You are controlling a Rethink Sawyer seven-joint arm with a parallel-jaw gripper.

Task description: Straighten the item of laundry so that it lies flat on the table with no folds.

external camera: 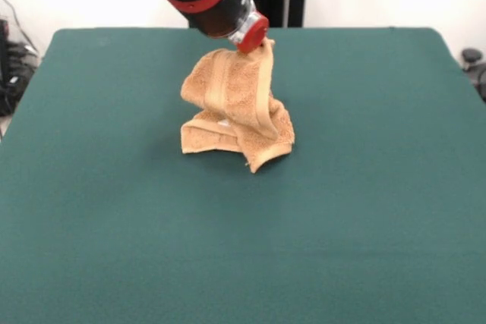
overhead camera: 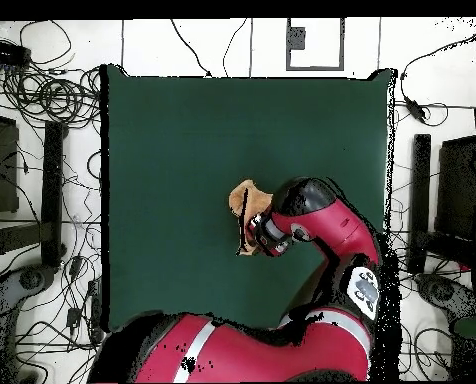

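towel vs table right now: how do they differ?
The towel is golden-tan terry; the table is dark teal-green felt. The towel is small, crumpled and hangs partly lifted from the gripper; the table is large and flat. The towel's lower folds rest on the table.

A broad dark teal-green table [external camera: 364, 210] spreads out bare on nearly every side. Near its middle, somewhat toward the robot's side, the golden-tan towel [external camera: 235, 111] sits bunched and folded, lower folds resting on the felt, one corner lifted clear above it.
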